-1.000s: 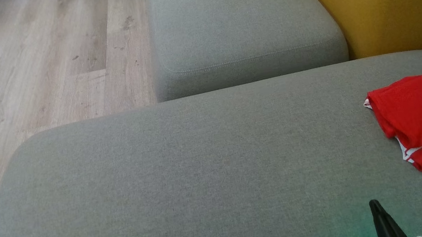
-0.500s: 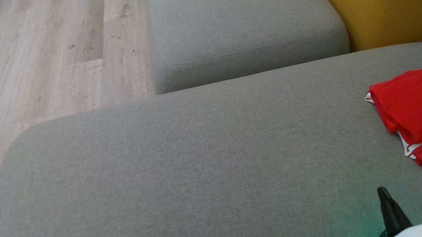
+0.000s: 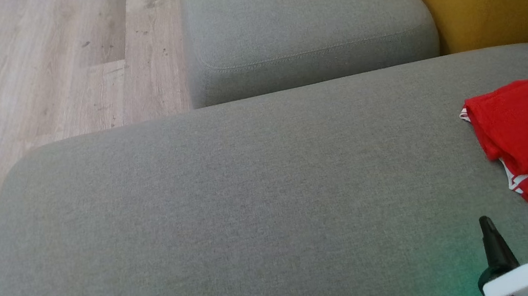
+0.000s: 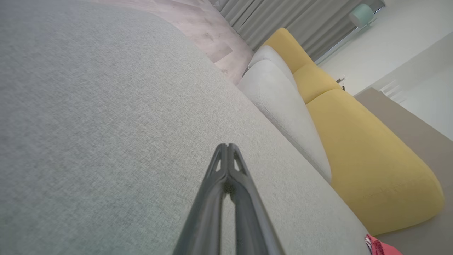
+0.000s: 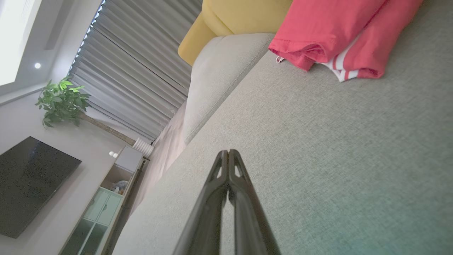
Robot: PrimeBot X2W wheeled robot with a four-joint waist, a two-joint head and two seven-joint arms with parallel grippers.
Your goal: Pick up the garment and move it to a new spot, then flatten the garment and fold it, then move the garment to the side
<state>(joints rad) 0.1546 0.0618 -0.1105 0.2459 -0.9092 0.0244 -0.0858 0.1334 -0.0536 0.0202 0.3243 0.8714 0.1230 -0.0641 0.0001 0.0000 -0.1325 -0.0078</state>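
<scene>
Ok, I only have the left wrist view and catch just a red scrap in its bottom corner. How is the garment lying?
Observer: The right wrist view shows the red garment doubled over in layers on the grey cushion, with white stripes peeking out at one edge.
Operator: Is anything gripping it?
Observer: No. The right pincer is shut on nothing, short of the garment.
Operator: Where on the cushion?
Observer: In the head view it lies far to the right side, partly cut off by the frame.
</scene>
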